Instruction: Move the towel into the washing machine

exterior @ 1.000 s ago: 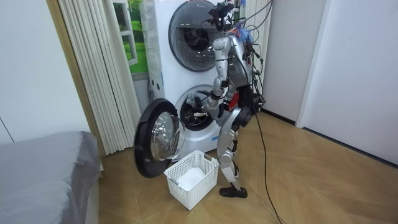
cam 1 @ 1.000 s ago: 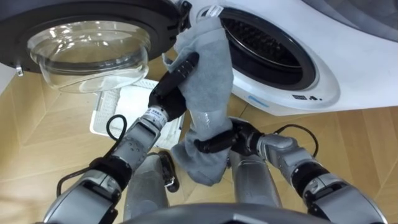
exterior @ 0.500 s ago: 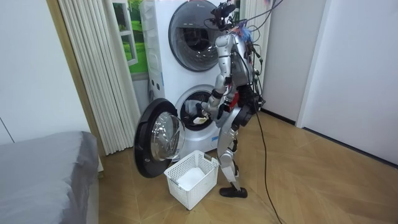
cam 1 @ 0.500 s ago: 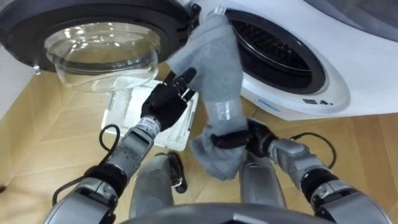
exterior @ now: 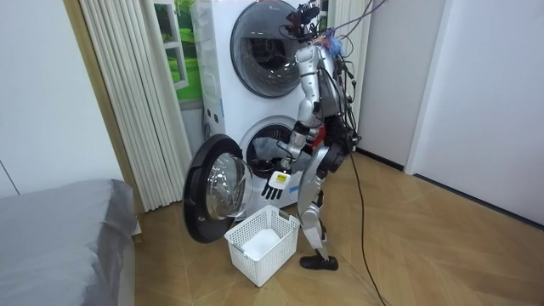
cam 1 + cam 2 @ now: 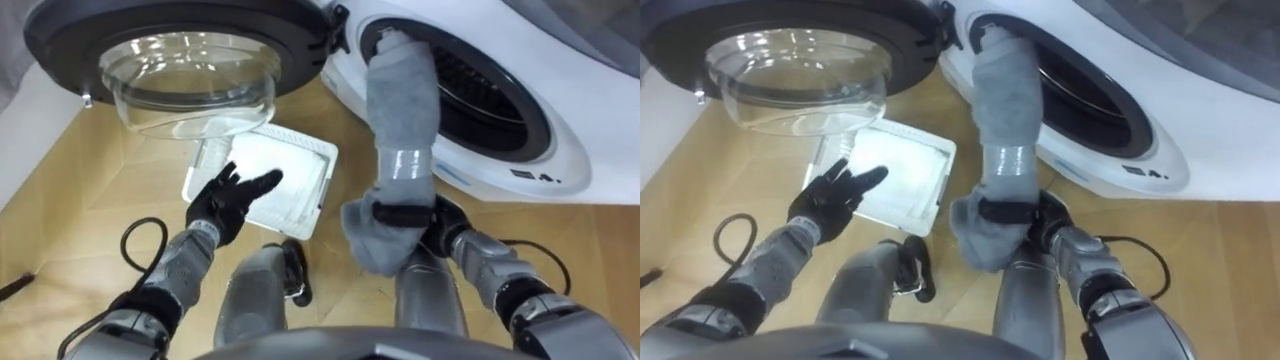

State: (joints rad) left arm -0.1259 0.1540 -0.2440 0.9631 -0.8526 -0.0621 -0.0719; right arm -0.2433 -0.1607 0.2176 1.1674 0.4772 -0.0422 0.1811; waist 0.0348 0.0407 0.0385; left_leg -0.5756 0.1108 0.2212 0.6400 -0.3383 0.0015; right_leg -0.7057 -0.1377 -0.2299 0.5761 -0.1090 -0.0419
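A long grey towel stretches from the front-loading washing machine's open drum mouth down to my right hand. Its top end lies over the drum's rim, and its lower end bunches below that hand. My right hand is shut on the towel's lower part, dark fingers wrapped across the cloth. My left hand hangs open with spread fingers, apart from the towel, above the white basket. In the room view I stand upright close to the lower washing machine, with my left hand lowered in front of it.
The round glass door stands swung open on my left. The white laundry basket sits on the wooden floor by my feet. A second machine is stacked above. Curtains and a grey bed lie at the room view's left.
My left hand let go of the towel, opened and dropped down over the basket. The towel's top end moved down onto the drum's rim, held by the right hand alone.
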